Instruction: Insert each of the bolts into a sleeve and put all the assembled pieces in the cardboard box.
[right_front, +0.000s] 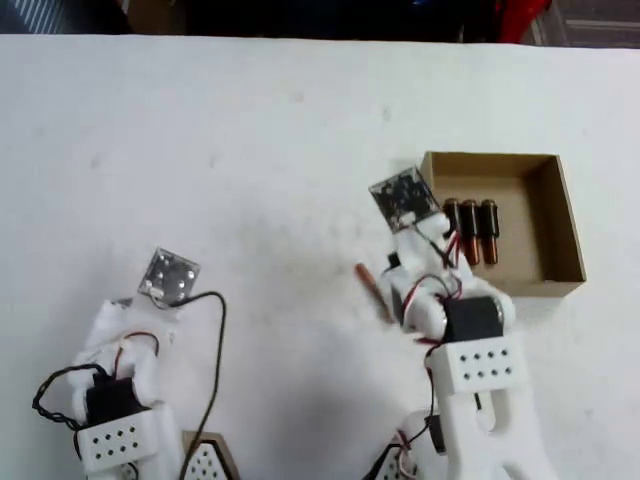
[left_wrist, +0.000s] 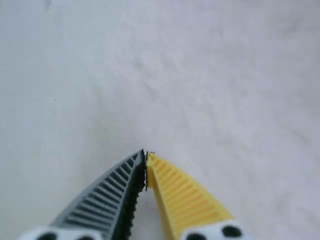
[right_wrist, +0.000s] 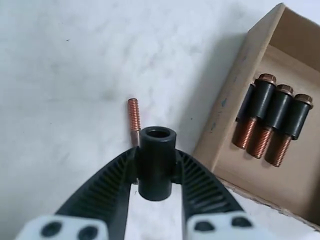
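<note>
The copper-coloured threaded bolt lying on the white desk is partly hidden: its near end sits behind the black cylindrical sleeve, so only the threaded shank shows. The right gripper has its black ribbed fingers clamped on that sleeve, open bore showing, near the open brown cardboard box. In the box, four bolts in black sleeves lie side by side; the box's far side is cut off. A small blue mark on its outer wall may be print, too small to read. The left gripper, well apart, is over bare desk, its grey and yellow fingers pressed together
</note>
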